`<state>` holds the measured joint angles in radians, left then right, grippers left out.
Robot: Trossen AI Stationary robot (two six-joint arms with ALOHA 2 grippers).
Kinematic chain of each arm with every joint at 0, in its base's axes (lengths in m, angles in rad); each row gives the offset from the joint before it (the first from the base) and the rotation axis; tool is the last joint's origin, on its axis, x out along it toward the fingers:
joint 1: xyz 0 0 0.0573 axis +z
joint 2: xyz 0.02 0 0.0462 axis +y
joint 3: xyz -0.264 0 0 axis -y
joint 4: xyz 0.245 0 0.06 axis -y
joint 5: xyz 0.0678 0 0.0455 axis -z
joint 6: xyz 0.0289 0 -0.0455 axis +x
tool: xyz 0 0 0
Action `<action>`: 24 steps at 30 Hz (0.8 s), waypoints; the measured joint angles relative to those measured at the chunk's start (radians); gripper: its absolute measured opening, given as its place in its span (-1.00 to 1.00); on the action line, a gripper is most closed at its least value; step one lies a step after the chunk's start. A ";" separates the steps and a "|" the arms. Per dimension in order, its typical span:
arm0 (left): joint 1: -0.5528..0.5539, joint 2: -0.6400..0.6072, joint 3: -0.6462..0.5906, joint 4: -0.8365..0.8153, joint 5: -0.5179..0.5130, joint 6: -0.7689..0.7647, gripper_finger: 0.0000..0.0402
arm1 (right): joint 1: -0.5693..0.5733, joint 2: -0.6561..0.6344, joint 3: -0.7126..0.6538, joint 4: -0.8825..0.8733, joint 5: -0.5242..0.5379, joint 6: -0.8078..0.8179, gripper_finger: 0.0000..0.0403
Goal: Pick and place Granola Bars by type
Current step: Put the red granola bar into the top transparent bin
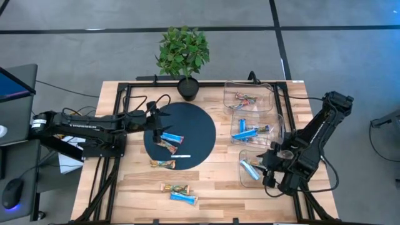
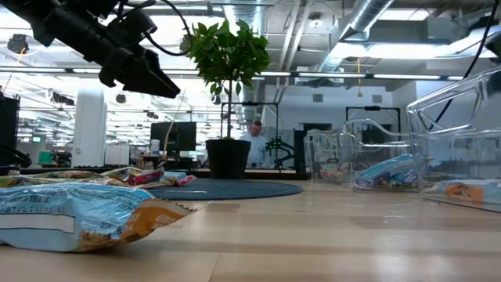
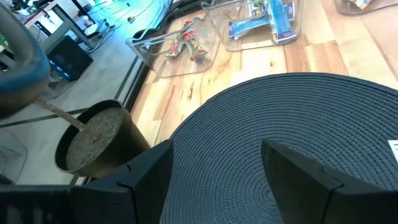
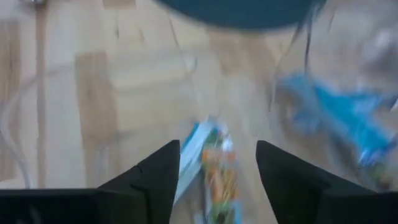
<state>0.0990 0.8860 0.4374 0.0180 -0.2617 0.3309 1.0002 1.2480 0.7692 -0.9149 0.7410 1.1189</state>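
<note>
My right gripper [image 1: 267, 164] [image 4: 217, 163] hangs open over the nearest clear bin [image 1: 245, 156]. A blue-and-orange granola bar [image 4: 214, 180] [image 1: 250, 169] lies in that bin, below the gap between the fingers. My left gripper [image 1: 154, 120] [image 3: 217, 180] is open above the left part of the dark round mat [image 1: 197, 128], with nothing between its fingers. On the mat lie a blue bar [image 1: 172, 137] and a brownish bar [image 1: 166, 147]. On the bare wood nearer the front edge lie three more bars: [image 1: 164, 164], [image 1: 175, 187] and a blue one [image 1: 184, 199].
Beyond the nearest bin stand a middle bin [image 1: 253, 128] with blue bars and a far bin [image 1: 245, 97] with red and green ones. A potted plant [image 1: 185, 59] stands at the far edge behind the mat. A thin white strip [image 1: 181, 156] lies on the mat's near part.
</note>
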 joint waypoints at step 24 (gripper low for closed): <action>0.001 0.203 0.000 -0.015 0.126 0.011 0.20 | 0.065 0.000 0.006 0.153 0.631 -0.656 -0.12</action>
<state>0.1001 1.0887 0.4377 0.0027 -0.1352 0.3420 1.0657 1.2480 0.7750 -0.7620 1.3723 0.4625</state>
